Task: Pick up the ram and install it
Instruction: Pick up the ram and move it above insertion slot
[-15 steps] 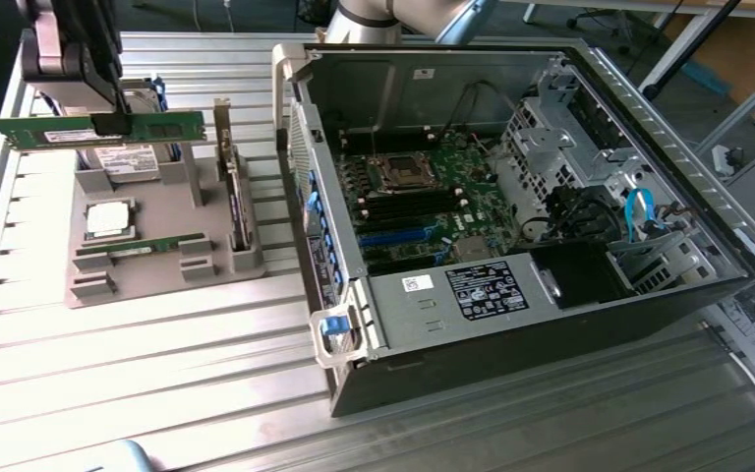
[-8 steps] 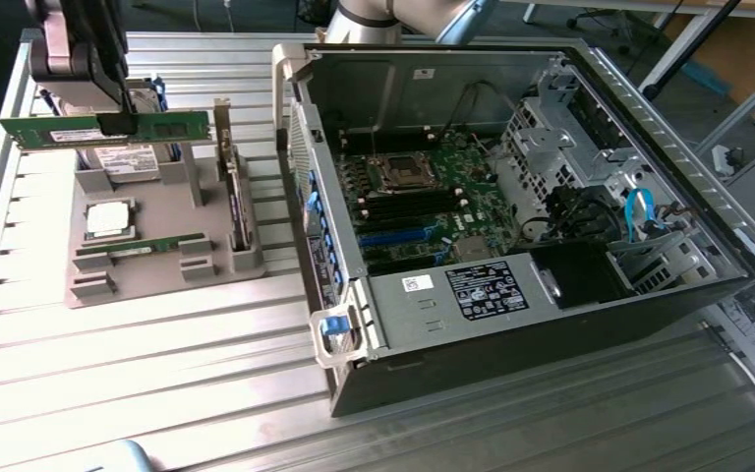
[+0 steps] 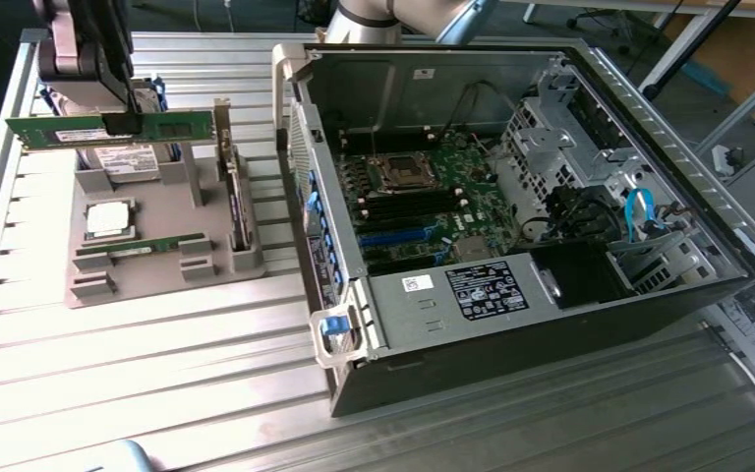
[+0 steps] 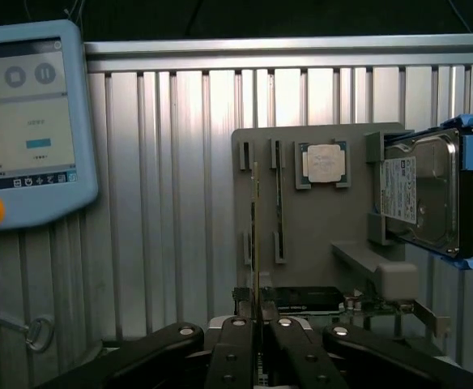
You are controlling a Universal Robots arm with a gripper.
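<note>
The gripper [image 3: 121,123] pinches the ram [image 3: 63,132] mid-length, grey holder [image 3: 161,211] beneath it. Stick likely light, stiff, thin, chips fragile; a central hold balances it.

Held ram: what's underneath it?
The ram, gripped by the fingers, hangs above the grey fixture. Visible below: a second stick, the processor chip, the hard drive. In the exterior view the ram covers part of the drive.

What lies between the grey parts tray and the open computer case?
Nothing: a bare strip of the ribbed table separates tray and case, in the exterior view.
</note>
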